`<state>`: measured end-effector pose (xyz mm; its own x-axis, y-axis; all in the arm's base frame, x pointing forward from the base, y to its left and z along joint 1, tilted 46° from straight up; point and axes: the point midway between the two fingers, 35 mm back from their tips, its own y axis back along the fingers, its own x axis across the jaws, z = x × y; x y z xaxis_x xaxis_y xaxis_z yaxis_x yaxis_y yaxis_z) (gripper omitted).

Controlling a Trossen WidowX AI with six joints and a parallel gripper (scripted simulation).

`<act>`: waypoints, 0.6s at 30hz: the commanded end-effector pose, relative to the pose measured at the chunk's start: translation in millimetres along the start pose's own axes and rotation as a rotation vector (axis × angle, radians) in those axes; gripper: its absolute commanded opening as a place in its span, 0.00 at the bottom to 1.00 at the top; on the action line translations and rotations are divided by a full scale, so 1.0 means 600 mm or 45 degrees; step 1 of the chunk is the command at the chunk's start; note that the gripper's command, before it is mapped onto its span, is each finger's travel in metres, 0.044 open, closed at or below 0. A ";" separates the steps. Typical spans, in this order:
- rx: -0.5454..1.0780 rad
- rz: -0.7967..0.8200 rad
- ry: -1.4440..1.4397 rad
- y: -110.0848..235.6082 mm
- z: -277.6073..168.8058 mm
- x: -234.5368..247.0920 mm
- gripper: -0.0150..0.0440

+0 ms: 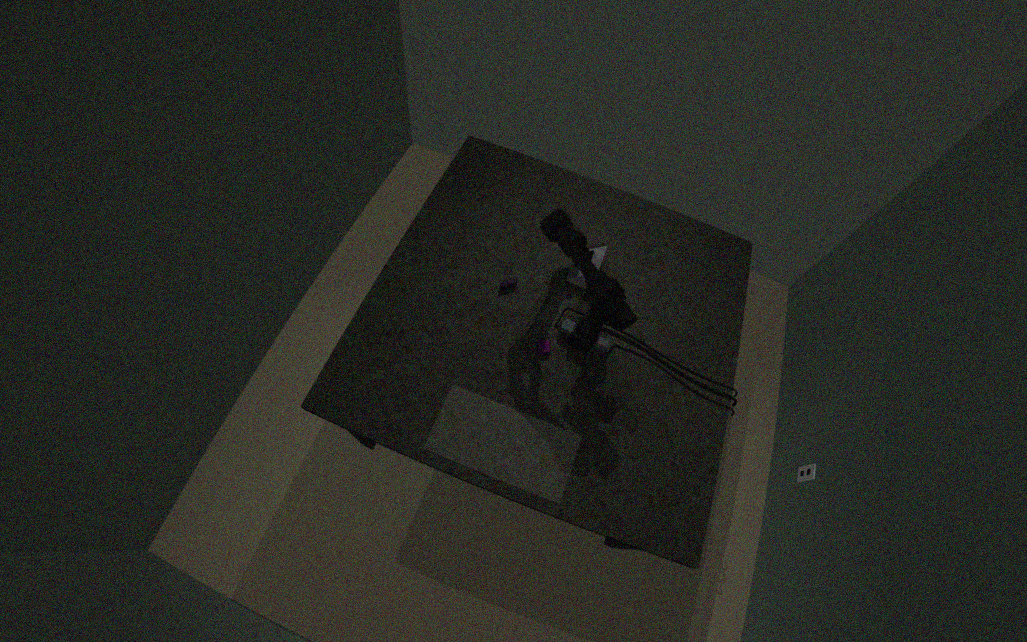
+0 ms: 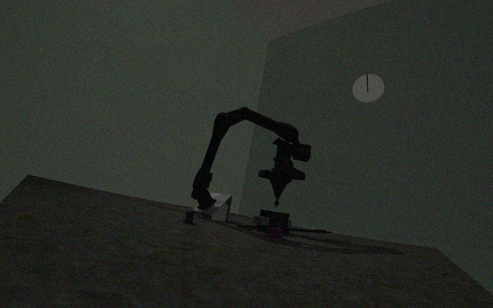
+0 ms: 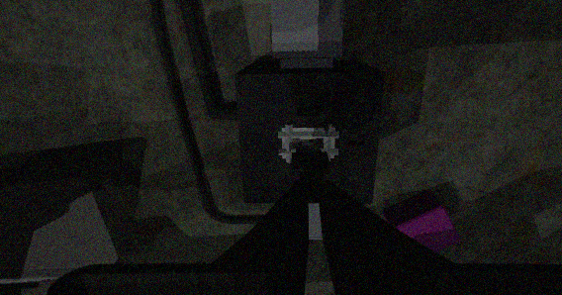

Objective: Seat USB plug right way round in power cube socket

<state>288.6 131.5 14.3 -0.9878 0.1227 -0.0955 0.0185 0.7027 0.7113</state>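
The black power cube [image 3: 307, 94] [image 2: 275, 218] [image 1: 581, 337] stands on the table, with the metal-rimmed socket [image 3: 308, 138] on its top face. My gripper [image 3: 313, 192] [image 2: 277, 199] points straight down a short way above the socket. It is shut on the small dark USB plug [image 3: 310, 162] [image 2: 277, 203], which hangs at the fingertips clear of the cube's top. The plug's lower end covers the near edge of the socket in the wrist view. The scene is very dark, so I cannot tell which way round the plug is turned.
A pale grey block [image 3: 294, 20] [image 2: 259, 219] sits against the cube's far side. A purple block [image 3: 427, 226] [image 1: 542, 346] [image 2: 274, 230] lies beside the cube, another purple piece [image 1: 507, 285] further off. Dark cables [image 3: 190, 102] [image 1: 676, 370] run across the table. A white wedge [image 2: 221, 204] stands at the arm's base.
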 end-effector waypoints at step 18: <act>0.004 -0.006 -0.012 -0.005 -0.002 -0.001 0.25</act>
<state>288.4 129.8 12.9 -0.9871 0.1260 -0.0986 0.0186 0.7027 0.7113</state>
